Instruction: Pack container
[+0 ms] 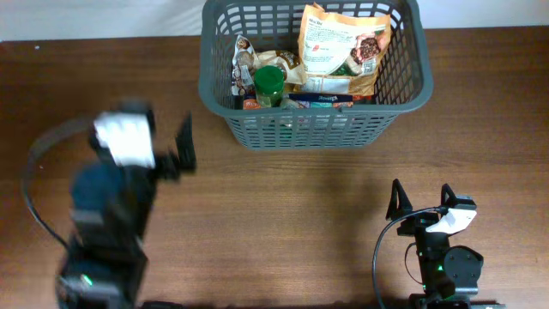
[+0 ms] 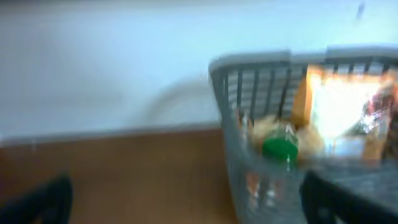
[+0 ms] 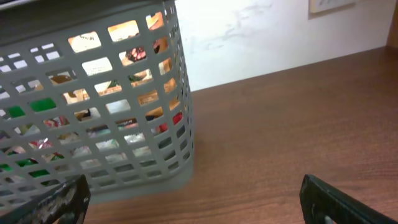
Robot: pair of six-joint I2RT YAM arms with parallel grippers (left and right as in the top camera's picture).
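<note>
The basket sits at the far middle of the worktop, holding a green-capped jar and a pouch. The left tool and right tool, both near, gape wide and empty.

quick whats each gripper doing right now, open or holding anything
Left black two-finger gripper: open, holding nothing.
Right black two-finger gripper: open, holding nothing.
</note>
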